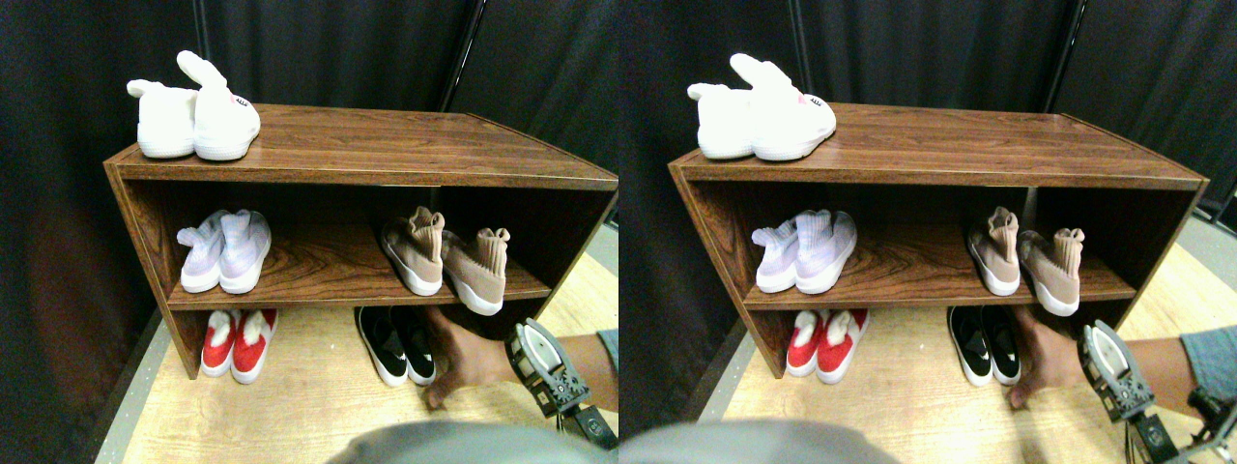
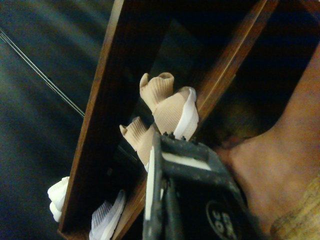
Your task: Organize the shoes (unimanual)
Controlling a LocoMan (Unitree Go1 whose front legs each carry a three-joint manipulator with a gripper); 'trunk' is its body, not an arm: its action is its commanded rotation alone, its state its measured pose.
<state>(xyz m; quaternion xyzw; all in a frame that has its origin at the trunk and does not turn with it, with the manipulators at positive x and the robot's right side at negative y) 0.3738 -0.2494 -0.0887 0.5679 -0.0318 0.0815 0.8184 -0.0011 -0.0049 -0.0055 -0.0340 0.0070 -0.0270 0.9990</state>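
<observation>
Two tan sneakers (image 1: 416, 253) (image 1: 477, 271) stand on the right of the middle shelf, the right one jutting over the shelf's front edge. In the wrist view the same tan pair (image 2: 172, 107) sits just beyond the dark jaw frame. The black slip-ons (image 1: 396, 343) lie side by side on the floor under the shelf. A person's hand (image 1: 466, 362) rests on the floor against the right slip-on. My right gripper (image 1: 539, 356) hangs low at the right, in front of the person's forearm and below the tan pair, holding nothing that I can see.
The wooden shoe rack (image 1: 367, 145) carries fluffy white bunny slippers (image 1: 193, 116) on its top left and lavender sneakers (image 1: 224, 253) on the middle shelf's left. Red shoes (image 1: 239, 343) sit on the floor under the left side. A dark curtain hangs behind.
</observation>
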